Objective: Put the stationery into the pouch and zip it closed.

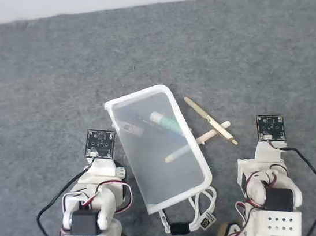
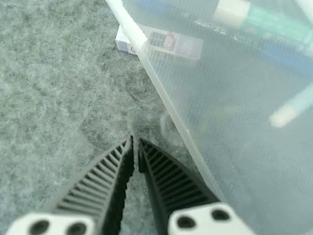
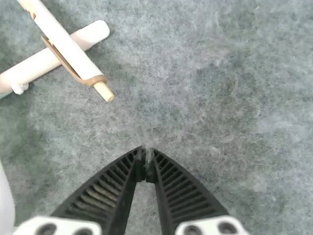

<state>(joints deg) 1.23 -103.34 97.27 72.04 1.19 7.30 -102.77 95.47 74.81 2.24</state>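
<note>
On the grey mat point(image 1: 36, 81) the pouch point(image 1: 165, 169) lies between our two arms, with a teal marker point(image 1: 167, 122) and a few other pieces showing through its clear face. Two pens lie at its right edge: a tan pen point(image 1: 201, 111) crossed over a white pen point(image 1: 206, 136) that runs partly under the pouch. We judge the loading and the zipping not yet begun.

The next move calls for the right gripper point(image 3: 145, 151), which sits near the pens with its fingers pressed together and empty, to spread them and take one pen. Which end of the pouch is open we cannot tell. The left gripper point(image 2: 135, 143) rests just beside the pouch's left edge, fingers likewise together on nothing — well placed to steady it.

From above we get the whole layout and the cord point(image 1: 194, 215) at the pouch's near end. The left wrist view adds a small box point(image 2: 161, 41) at the rim, beneath the pouch.
</note>
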